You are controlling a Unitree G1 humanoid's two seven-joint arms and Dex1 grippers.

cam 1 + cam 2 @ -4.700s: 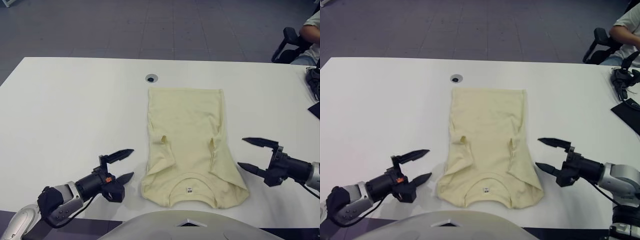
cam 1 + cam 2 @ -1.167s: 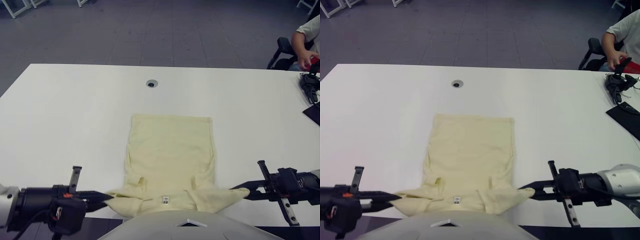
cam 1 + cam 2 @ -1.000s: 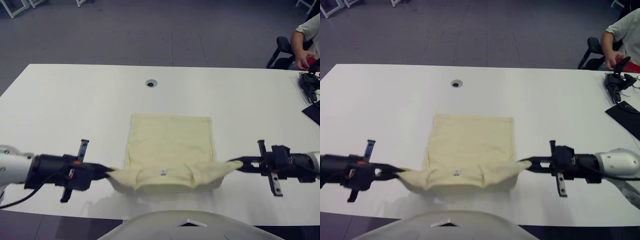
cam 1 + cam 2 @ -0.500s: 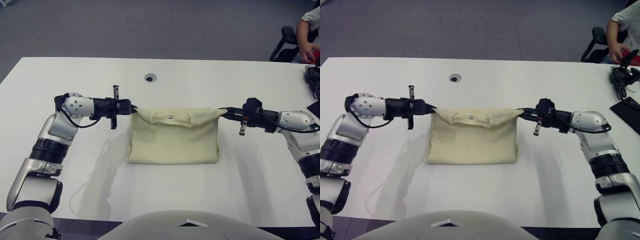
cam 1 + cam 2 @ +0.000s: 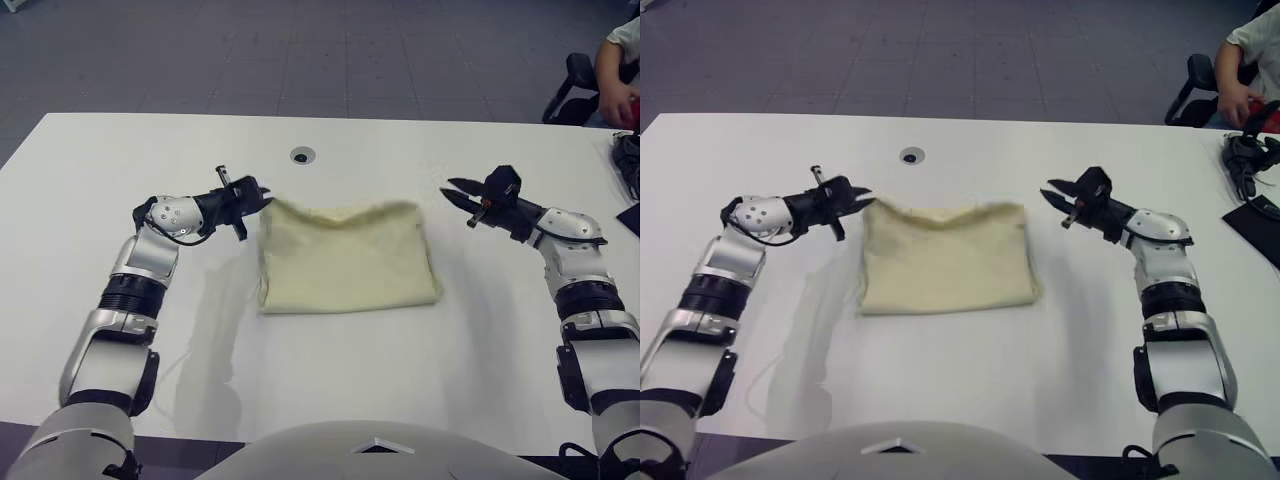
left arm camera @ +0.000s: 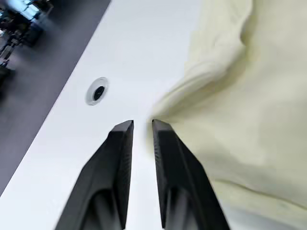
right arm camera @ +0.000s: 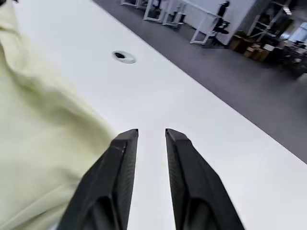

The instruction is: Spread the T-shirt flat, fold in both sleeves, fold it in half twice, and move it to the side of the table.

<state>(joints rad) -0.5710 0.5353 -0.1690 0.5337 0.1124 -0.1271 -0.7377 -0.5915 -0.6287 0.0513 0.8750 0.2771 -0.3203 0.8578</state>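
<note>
Released since a moment ago by the left gripper (image 5: 264,196) and the right gripper (image 5: 446,190), the T-shirt (image 5: 345,258) has dropped and lies folded in half in the middle of the table (image 5: 320,370). Left jaws stand narrowly parted and empty just beside its far left corner; right jaws are spread, empty, near its far right corner

T-shirt (image 5: 345,258): pale yellow, folded over into approx rectangle, wider than deep, lying mid table (image 5: 480,340), just nearside of the cable hole (image 5: 302,155). Near edge smooth & rounded, looks like the fold. Far edge rumpled, slightly lifted, esp. far-left corner. Near-right corner bulges out a bit.
</note>
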